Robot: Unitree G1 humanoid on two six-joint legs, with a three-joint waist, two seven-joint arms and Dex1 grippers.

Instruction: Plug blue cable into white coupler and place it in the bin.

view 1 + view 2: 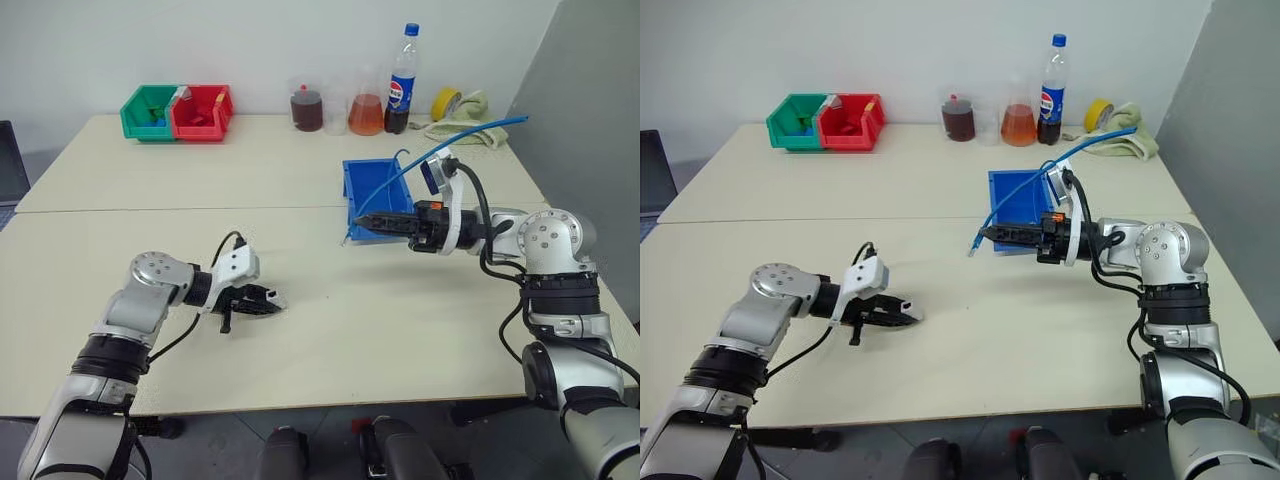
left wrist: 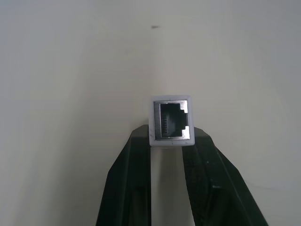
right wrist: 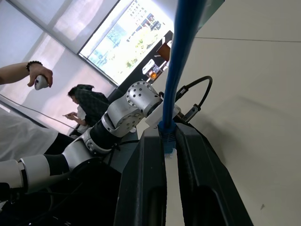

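Note:
My left gripper (image 1: 270, 300) hovers low over the near left part of the table, shut on the white coupler (image 2: 171, 120). The coupler's dark socket face points up and back toward the left wrist camera. My right gripper (image 1: 366, 222) hangs level in front of the blue bin (image 1: 352, 186), pointing left. It is shut on the blue cable (image 1: 440, 152) close to its plug end (image 3: 168, 143). The cable's short end droops past the jaws, and the rest arcs up and away to the right. The two grippers stand well apart.
A green bin (image 1: 148, 110) and a red bin (image 1: 203, 110) sit at the far left. Jars of liquid (image 1: 365, 115), a cola bottle (image 1: 402, 80), yellow tape (image 1: 445, 102) and a cloth (image 1: 470, 128) line the back edge. In the right wrist view, a person's hand (image 3: 37, 79) and a seated person (image 3: 87, 106) show.

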